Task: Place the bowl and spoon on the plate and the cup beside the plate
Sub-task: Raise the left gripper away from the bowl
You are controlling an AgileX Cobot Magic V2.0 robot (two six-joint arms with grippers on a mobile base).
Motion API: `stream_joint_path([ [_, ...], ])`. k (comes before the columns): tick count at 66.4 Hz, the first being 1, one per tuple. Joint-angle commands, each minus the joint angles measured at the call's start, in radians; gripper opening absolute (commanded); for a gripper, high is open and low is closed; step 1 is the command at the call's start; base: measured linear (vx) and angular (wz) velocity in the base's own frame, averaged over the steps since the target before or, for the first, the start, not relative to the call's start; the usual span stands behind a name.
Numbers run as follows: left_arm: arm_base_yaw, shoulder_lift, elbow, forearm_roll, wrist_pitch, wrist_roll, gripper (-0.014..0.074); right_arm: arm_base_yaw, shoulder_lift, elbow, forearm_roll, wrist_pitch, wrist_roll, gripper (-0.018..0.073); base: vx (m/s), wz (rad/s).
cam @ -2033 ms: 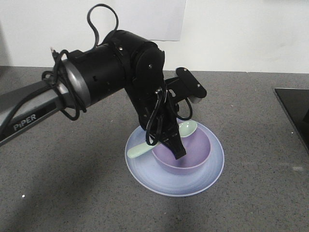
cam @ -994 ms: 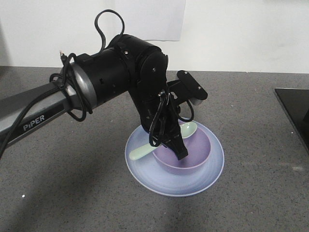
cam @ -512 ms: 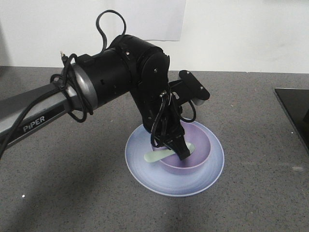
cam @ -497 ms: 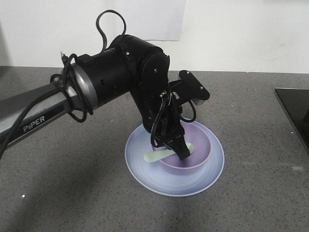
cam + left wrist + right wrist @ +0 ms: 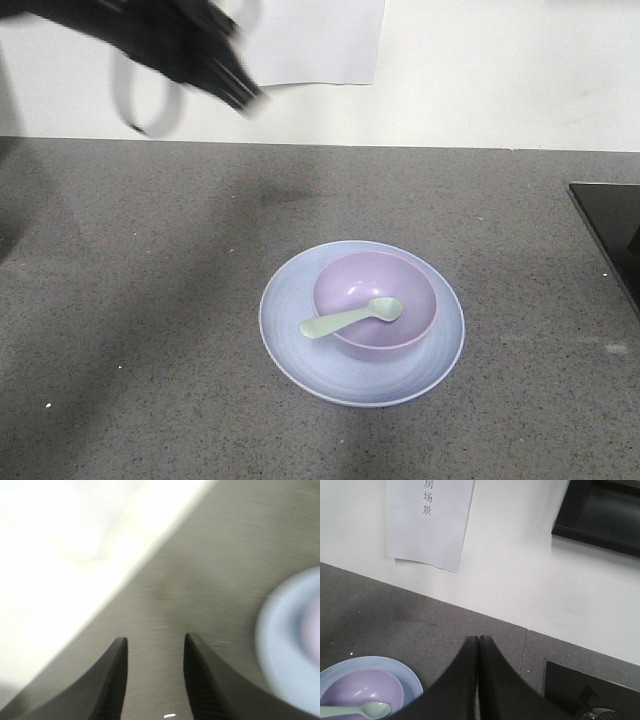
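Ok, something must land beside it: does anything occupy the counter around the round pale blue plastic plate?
Nothing visible does: the grey speckled counter is bare around the plate; a flat black panel lies apart, at the right edge.

left gripper (image 5: 155, 644) released spoon (image 5: 350, 318), withdrew upward

The right end effector (image 5: 478, 641) has its jaws pressed together above the table (image 5: 425, 625); at lower left, the spoon (image 5: 364, 711) lies in the bowl (image 5: 355, 686) on the plate (image 5: 409, 679).

Open counter (image 5: 130, 300) surrounds the plate (image 5: 288, 340); a black panel (image 5: 615, 225) borders the counter's right edge
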Motion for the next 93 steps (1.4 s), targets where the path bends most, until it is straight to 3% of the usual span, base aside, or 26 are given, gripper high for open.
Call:
stream_joint_path([
  [1, 0.081, -0.116, -0.031, 0.133, -0.013, -0.078, 0.0271, -0.005, 0.005, -0.02, -0.01, -0.088, -0.001, -0.0011, 0.0, 0.0],
  [9, 0.233, -0.17, -0.031, 0.101, 0.022, -0.07, 0.0272, -0.005, 0.005, -0.02, -0.01, -0.105, -0.001, -0.0011, 0.0, 0.0],
  [24, 0.526, -0.195, -0.006, 0.004, -0.015, -0.103, 0.0272, -0.005, 0.005, -0.02, -0.01, -0.105, -0.001, -0.0011, 0.0, 0.0],
  [25, 0.674, -0.179, 0.112, -0.068, -0.082, -0.104, 0.0284, -0.005, 0.005, -0.02, -0.001, -0.103, 0.006, -0.0011, 0.0, 0.0],
  [36, 0.811, -0.124, 0.149, -0.191, -0.093, -0.129, 0.036, -0.005, 0.005, -0.02, 0.033, -0.091, 0.006, -0.0011, 0.0, 0.0],
  [43, 0.87, -0.093, 0.148, -0.272, -0.111, -0.129, 0.0428, -0.005, 0.005, -0.02, 0.034, -0.085, 0.006, -0.0011, 0.0, 0.0],
  [51, 0.912, -0.063, 0.148, -0.306, -0.103, -0.12, 0.0483, -0.005, 0.005, -0.02, 0.034, -0.085, 0.006, -0.0011, 0.0, 0.0],
  [60, 0.958, -0.029, 0.149, -0.318, -0.091, -0.127, 0.0489, -0.005, 0.007, -0.019, 0.034, -0.085, 0.006, -0.0011, 0.0, 0.0],
  [68, 1.002, -0.013, 0.149, -0.399, -0.1, -0.115, 0.0488, -0.005, 0.011, -0.016, 0.031, -0.084, 0.005, -0.0011, 0.0, 0.0],
  [77, 1.012, 0.008, 0.149, -0.447, -0.081, -0.049, 0.0482, -0.005, 0.011, -0.016, 0.031, -0.082, 0.005, -0.0011, 0.0, 0.0],
  [93, 1.013, 0.046, 0.149, -0.457, -0.054, -0.04, 0.0481, -0.005, 0.012, -0.016, 0.023, -0.082, 0.005, -0.0011, 0.0, 0.0],
])
